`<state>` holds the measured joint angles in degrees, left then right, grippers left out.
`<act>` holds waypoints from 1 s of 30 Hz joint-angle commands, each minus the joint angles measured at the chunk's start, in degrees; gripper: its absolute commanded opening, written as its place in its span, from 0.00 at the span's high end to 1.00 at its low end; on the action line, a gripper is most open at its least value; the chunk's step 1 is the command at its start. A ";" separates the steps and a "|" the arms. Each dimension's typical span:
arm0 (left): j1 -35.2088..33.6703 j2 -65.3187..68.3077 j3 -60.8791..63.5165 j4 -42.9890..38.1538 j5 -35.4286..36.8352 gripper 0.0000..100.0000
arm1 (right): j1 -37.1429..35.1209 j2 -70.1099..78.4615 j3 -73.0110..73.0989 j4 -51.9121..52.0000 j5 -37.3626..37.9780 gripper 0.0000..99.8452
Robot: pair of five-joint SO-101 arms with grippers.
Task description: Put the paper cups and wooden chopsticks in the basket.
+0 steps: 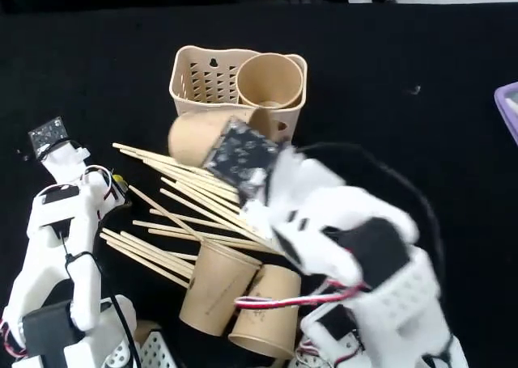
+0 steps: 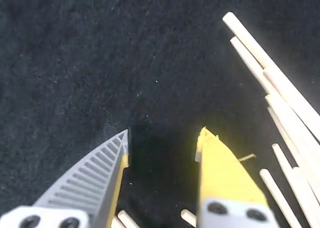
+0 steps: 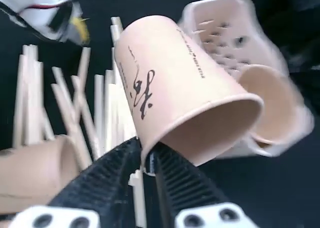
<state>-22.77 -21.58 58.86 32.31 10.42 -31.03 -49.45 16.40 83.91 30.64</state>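
Four paper cups lay in or near the basket (image 1: 202,81). One, the upright cup (image 1: 269,81), stood inside it at its right end, mouth up. My right gripper (image 3: 147,155) had the second cup (image 3: 170,97) by the rim, one finger inside the mouth and one outside, nearly closed on the thin paper wall. That cup was tipped on its side just in front of the basket's near wall, with its base pointing away from my right gripper. I could not tell whether it touched the basket. From my right wrist, the basket (image 3: 220,32) sat right behind the second cup, and the upright cup (image 3: 267,107) showed at its near end.

The chopsticks (image 1: 186,198) lay loose on the black table (image 1: 421,141) in front of the basket, fanned out and crossing each other, beside and partly under the second cup (image 1: 194,137). Farther from the basket, beyond the chopsticks, the two fallen cups (image 1: 214,291) lay on their sides, touching each other, one with its mouth toward the sticks and the other with its mouth away from them.

My left gripper (image 2: 162,138) hung over bare table at the left end of the pile, well apart from the basket. Its fingers were spread wide with nothing between them, and the chopsticks (image 2: 285,102) lay just beside its yellow finger.
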 commanded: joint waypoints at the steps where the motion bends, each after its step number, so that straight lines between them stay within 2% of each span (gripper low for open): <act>1: -0.04 -1.58 -0.92 -0.88 0.09 0.78 | 5.54 4.26 -16.04 5.54 2.46 0.99; 4: -0.04 -1.58 -0.92 -0.88 0.09 0.78 | 8.53 9.98 -28.26 9.85 6.68 0.99; 10: -0.04 -1.58 -0.92 -0.88 0.09 0.78 | 15.38 23.78 -44.53 16.88 23.03 0.99; 13: -0.04 -1.58 -0.92 -0.88 0.09 0.78 | 19.78 29.93 -49.89 16.88 25.05 0.99; 17: -0.04 -1.58 -0.92 -0.88 0.09 0.78 | 21.98 35.12 -54.20 16.88 27.87 0.99; 22: -0.04 -1.58 -0.92 -0.88 0.09 0.78 | 22.42 38.64 -54.29 16.88 31.47 0.99; 30: -0.04 -1.58 -0.92 -0.88 0.09 0.78 | 20.84 41.80 -53.41 16.97 31.30 0.99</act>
<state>-22.77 -21.58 58.86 32.31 10.42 -9.58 -8.04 -35.56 99.30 61.41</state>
